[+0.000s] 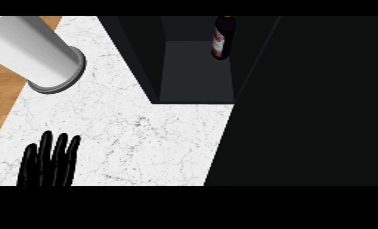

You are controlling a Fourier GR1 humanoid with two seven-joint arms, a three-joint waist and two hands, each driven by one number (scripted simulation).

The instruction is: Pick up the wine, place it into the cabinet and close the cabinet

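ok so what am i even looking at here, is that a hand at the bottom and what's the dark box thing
You are looking down from a humanoid robot's head at a kitchen counter. The white marbled surface is the countertop. The black shape at the lower left is the robot's left hand, fingers straight and pointing up, resting and holding nothing. The right hand is not in the picture. The dark box is an open cabinet, and the big dark panel on the right looks like its open door. A wine bottle already stands inside the cabinet, toward the back. The pale grey cylinder at the upper left I cannot identify for sure.
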